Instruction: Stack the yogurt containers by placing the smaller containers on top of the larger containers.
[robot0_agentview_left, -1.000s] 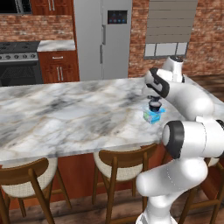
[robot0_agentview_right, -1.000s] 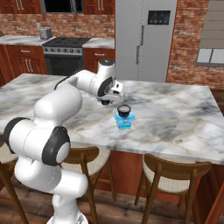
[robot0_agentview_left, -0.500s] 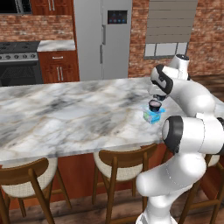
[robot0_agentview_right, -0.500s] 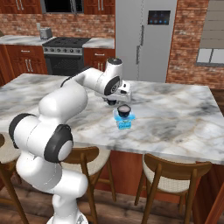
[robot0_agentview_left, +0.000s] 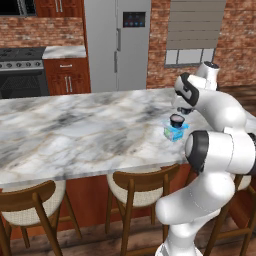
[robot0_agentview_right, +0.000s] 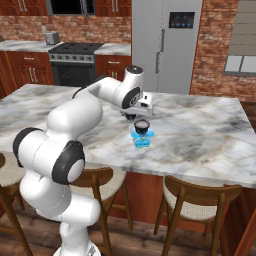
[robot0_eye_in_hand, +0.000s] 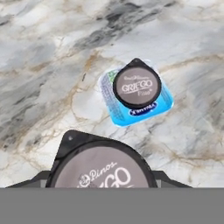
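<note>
Left base view first: the white arm's two-finger gripper (robot0_agentview_left: 184, 108) hangs over the far right end of the grey-veined marble island counter (robot0_agentview_left: 75, 130), and just below it, slightly toward the near edge, sits the light blue squarish yogurt tub (robot0_agentview_left: 175, 131) with a small round dark cup (robot0_agentview_left: 176, 120) already stacked on its top. The fingers are too small and dark here to read, so from this side I can't tell how wide they stand. Right base view: same stack from the other side, with the blue tub (robot0_agentview_right: 141, 139) on the counter (robot0_agentview_right: 200, 135) and the dark cup (robot0_agentview_right: 142, 125) on top of it; the gripper (robot0_agentview_right: 140, 107) is above and a bit behind the stack, not touching it. Something dark seems tucked under the hand, but it's blurry. Hand view clears that up: a second round dark cup with a greyish printed lid (robot0_eye_in_hand: 101, 169) sits right at the bottom between the dark fingers (robot0_eye_in_hand: 37, 180), so the jaws are partly open and clamped around this cup. Further out along the gripper's line of sight, and a little to the right, the first dark cup (robot0_eye_in_hand: 137, 84) rests centred on the blue tub (robot0_eye_in_hand: 136, 97), with marble all around.
</note>
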